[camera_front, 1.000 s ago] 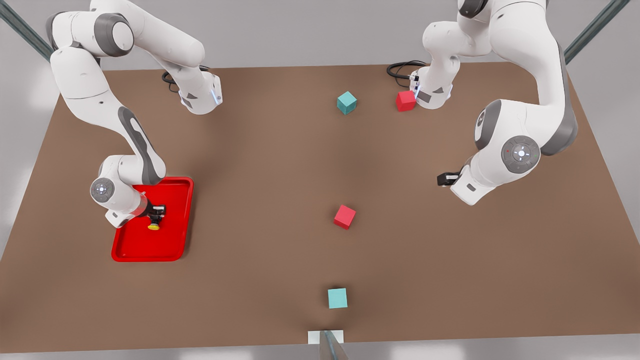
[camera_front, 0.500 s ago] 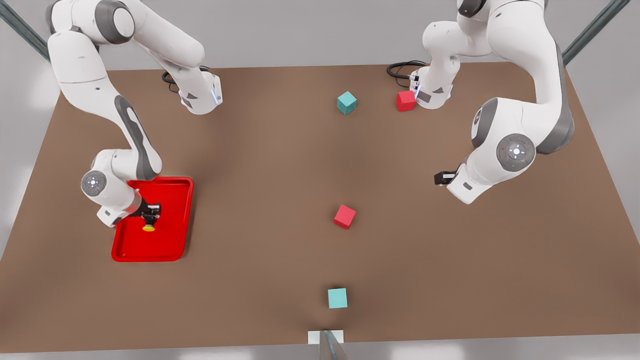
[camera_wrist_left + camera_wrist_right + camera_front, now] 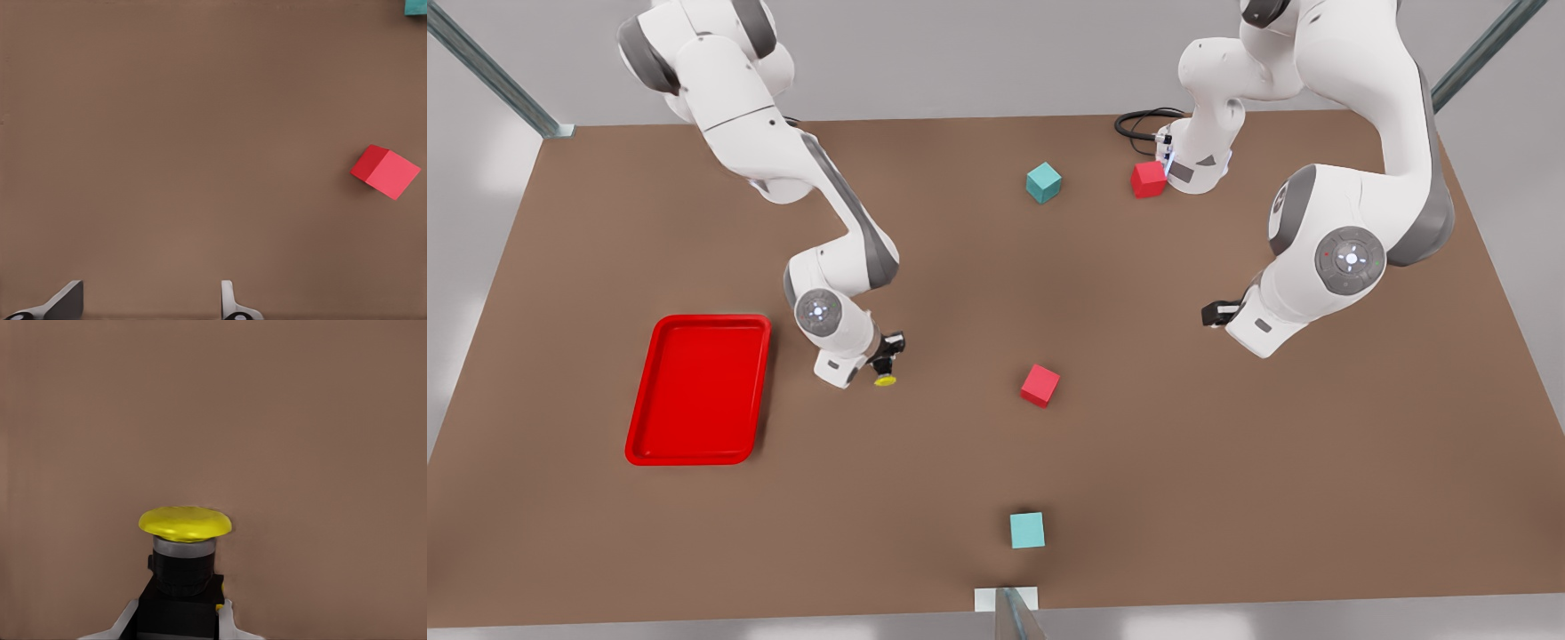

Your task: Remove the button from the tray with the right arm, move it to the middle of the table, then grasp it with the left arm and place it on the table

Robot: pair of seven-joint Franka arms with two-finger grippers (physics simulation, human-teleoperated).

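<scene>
The button (image 3: 886,379), dark-bodied with a yellow cap, hangs just above the table (image 3: 960,462) between the tray and the middle red cube. My right gripper (image 3: 887,359) is shut on the button's body (image 3: 185,540), with a finger on each side and the cap pointing away from the wrist. The red tray (image 3: 698,391) lies bare at the front view's left. My left gripper (image 3: 1215,313) waits at the front view's right, above the table. Its fingers (image 3: 67,300) stand open over bare brown surface.
A red cube (image 3: 1040,385) sits near the table's middle, seen too in the left wrist view (image 3: 385,172). A teal cube (image 3: 1027,530) lies near the front edge. Another teal cube (image 3: 1043,182) and a red cube (image 3: 1148,179) rest at the back, by a black cable (image 3: 1138,124).
My right gripper has carried the button out of the tray and toward the front view's right, over the table. The tray now lies bare. The left arm has barely shifted.
</scene>
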